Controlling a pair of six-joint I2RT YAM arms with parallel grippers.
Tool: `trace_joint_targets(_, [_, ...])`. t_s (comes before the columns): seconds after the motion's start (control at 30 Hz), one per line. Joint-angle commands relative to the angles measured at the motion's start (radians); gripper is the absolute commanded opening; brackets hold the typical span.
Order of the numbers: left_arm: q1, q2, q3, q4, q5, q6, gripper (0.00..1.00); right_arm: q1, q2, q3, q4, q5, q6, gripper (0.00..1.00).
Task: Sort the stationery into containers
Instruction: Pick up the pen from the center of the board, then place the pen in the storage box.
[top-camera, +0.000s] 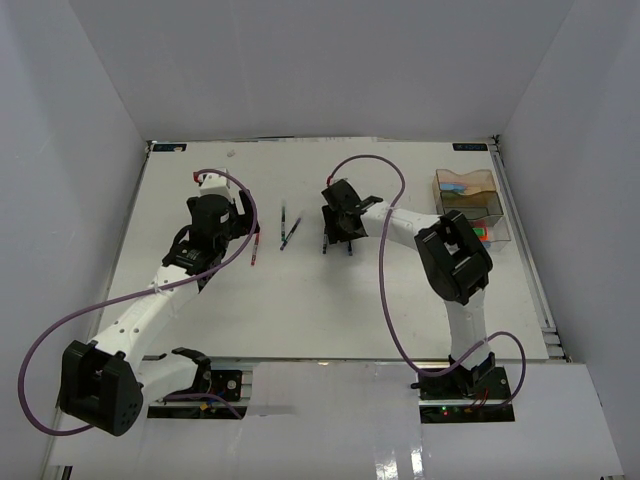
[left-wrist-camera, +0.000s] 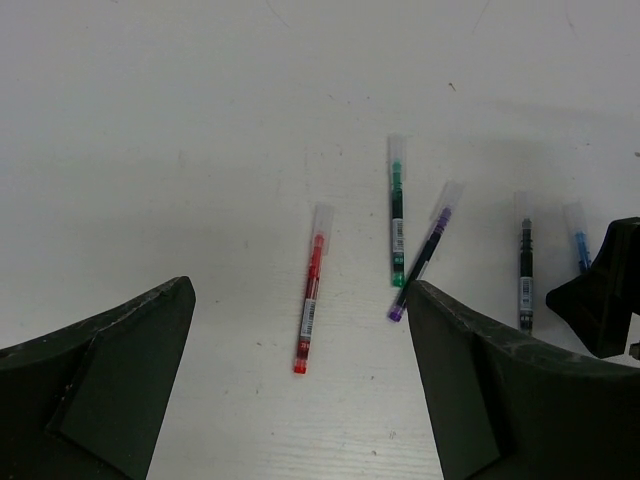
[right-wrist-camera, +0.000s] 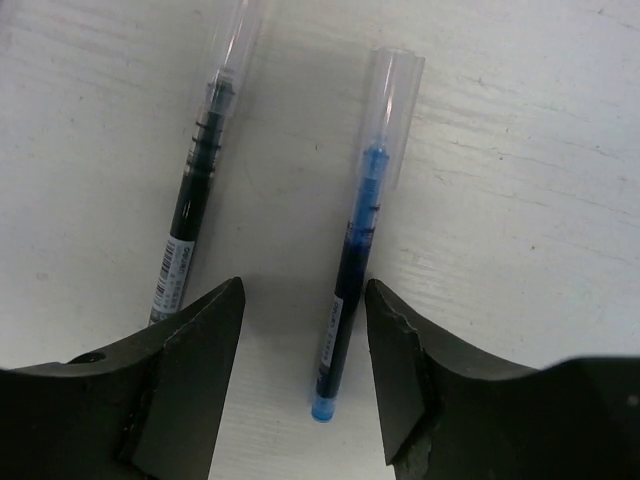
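- Stationery (top-camera: 324, 240) lies partly loose and partly sorted: five thin pens with clear caps sit in a loose row mid-tabletop (top-camera: 300, 310).
- From the left arm's side the row runs red pen (left-wrist-camera: 310, 305), green pen (left-wrist-camera: 397, 225), purple pen (left-wrist-camera: 425, 250), black pen (left-wrist-camera: 525, 265), blue pen (left-wrist-camera: 580, 245).
- The purple pen is tilted, its lower end close beside the green pen's. The others lie roughly parallel and apart.
- The amber tray (top-camera: 465, 188) and clear tray (top-camera: 488, 222) adjoin at the far right edge.
- The amber tray holds pastel pieces (top-camera: 455, 185). The clear tray holds markers (top-camera: 482, 236) with bright caps.
- The left end effector (left-wrist-camera: 300, 290) hangs released, jaws spread wide above the tabletop, the red pen lying in the gap ahead of it.
- The right end effector (right-wrist-camera: 303, 290) is low over the tabletop, jaws partway apart and straddling the blue pen's barrel.
- The black pen lies just outside one of its fingers (right-wrist-camera: 190, 380).
- A clear gap shows on one side of the blue pen. On the other side the finger may be touching it, but the view is too tight to say.
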Motion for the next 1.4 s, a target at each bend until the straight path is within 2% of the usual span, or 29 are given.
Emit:
trace_joint_targets(0.0, [0.002, -0.016, 0.009, 0.006, -0.013, 0.003, 0.98, -0.001, 0.043, 0.053, 0.016, 0.058, 0.030, 0.57])
trace_joint_targets(0.3, [0.002, -0.019, 0.006, 0.009, -0.004, 0.006, 0.98, -0.008, 0.083, 0.081, 0.003, 0.148, 0.076, 0.33])
trace_joint_targets(0.4, [0.002, -0.018, 0.005, 0.009, -0.004, 0.006, 0.98, -0.027, 0.077, 0.081, -0.001, 0.147, 0.080, 0.21])
trace_joint_targets(0.43, [0.002, -0.016, 0.005, 0.011, -0.002, 0.006, 0.98, -0.030, 0.070, 0.078, -0.009, 0.147, 0.085, 0.14])
trace_joint_targets(0.5, [0.002, -0.015, 0.006, 0.009, -0.002, 0.008, 0.98, -0.042, 0.024, 0.050, -0.007, 0.153, 0.091, 0.08])
trace_joint_targets(0.77, [0.002, -0.021, 0.005, 0.011, 0.002, 0.006, 0.98, -0.154, -0.249, -0.097, 0.002, 0.103, 0.158, 0.08])
trace_joint_targets(0.87, [0.002, -0.021, 0.005, 0.009, 0.002, 0.005, 0.98, -0.235, -0.392, -0.166, 0.011, 0.099, 0.218, 0.08])
trace_joint_targets(1.0, [0.002, -0.019, 0.005, 0.008, 0.007, 0.002, 0.98, -0.387, -0.487, -0.221, 0.029, 0.081, 0.290, 0.08])
trace_joint_targets(1.2, [0.002, -0.021, 0.005, 0.008, 0.005, 0.000, 0.98, -0.574, -0.541, -0.249, 0.029, 0.082, 0.456, 0.08])
trace_joint_targets(1.37, [0.002, -0.018, 0.005, 0.006, 0.015, 0.000, 0.98, -0.657, -0.526, -0.232, 0.033, 0.095, 0.579, 0.08])
